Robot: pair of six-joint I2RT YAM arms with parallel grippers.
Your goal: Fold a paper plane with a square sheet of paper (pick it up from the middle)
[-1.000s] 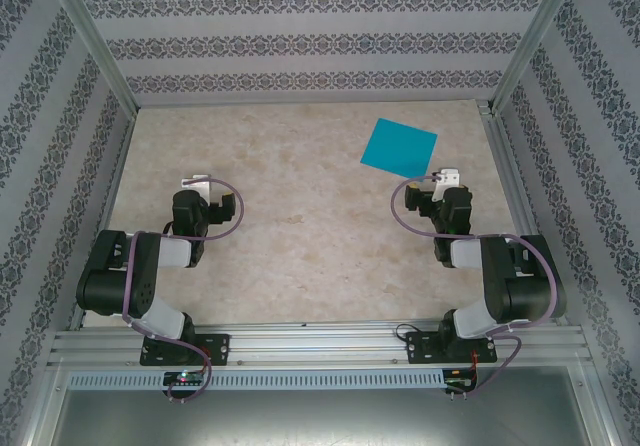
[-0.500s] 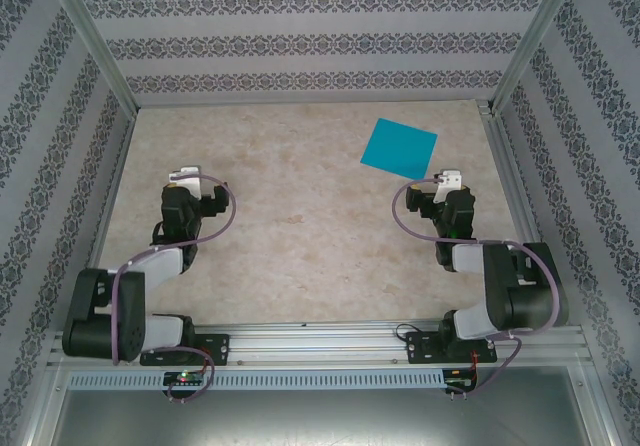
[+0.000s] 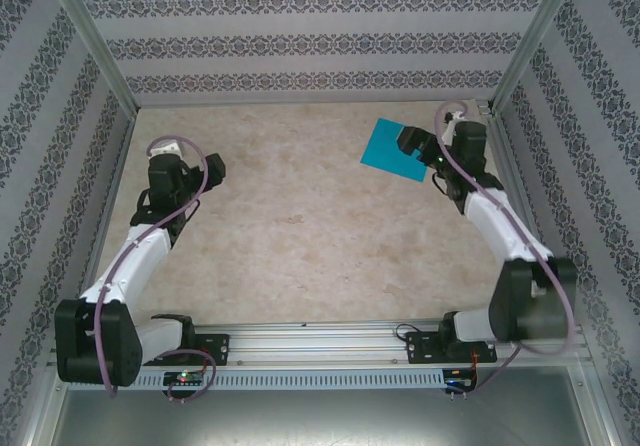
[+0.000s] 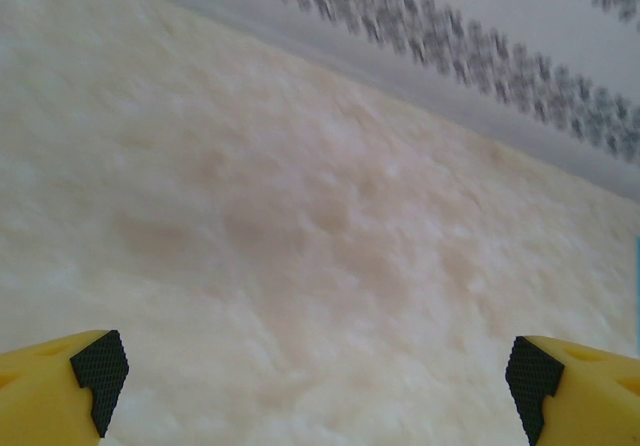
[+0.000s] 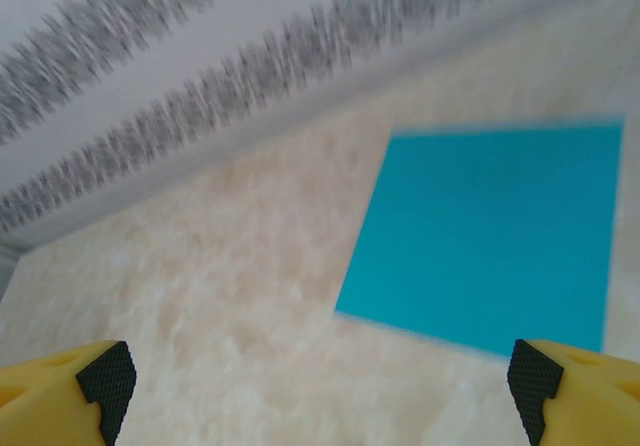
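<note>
Status vs one second back:

- The square sheet of paper (image 3: 398,152) hasn't moved. It lies flat on the desk (image 3: 300,226), unfolded, at about 2 o'clock from desk centre in the far right quarter. It's turned so one corner points toward 5 o'clock.
- The right gripper (image 3: 418,146) was parked just off the sheet's 5 o'clock corner with its arm folded back. That arm is now stretched out along the right side. In the top view the gripper head covers the sheet's 3 o'clock corner. It doesn't touch the paper but hangs above it.
- On the right wrist view, the right gripper (image 5: 320,384) has its jaws spread wide with nothing between them. The sheet (image 5: 485,236) sits ahead at about 1 o'clock, and its near edge is just beyond the right fingertip (image 5: 528,386). The picture is motion-blurred.
- The left gripper (image 3: 172,156) was near mid-desk on the left with its elbow up. The arm has since reached out, and the gripper is now at about 10 o'clock from desk centre, closer to the left wall and well apart from the sheet.
- On the left wrist view, the left gripper (image 4: 315,378) also has its jaws spread wide and holds nothing. Bare desk lies beneath it, and the patterned wall (image 4: 480,56) is ahead at 12 o'clock.

No fold or crease is visible on the sheet.
</note>
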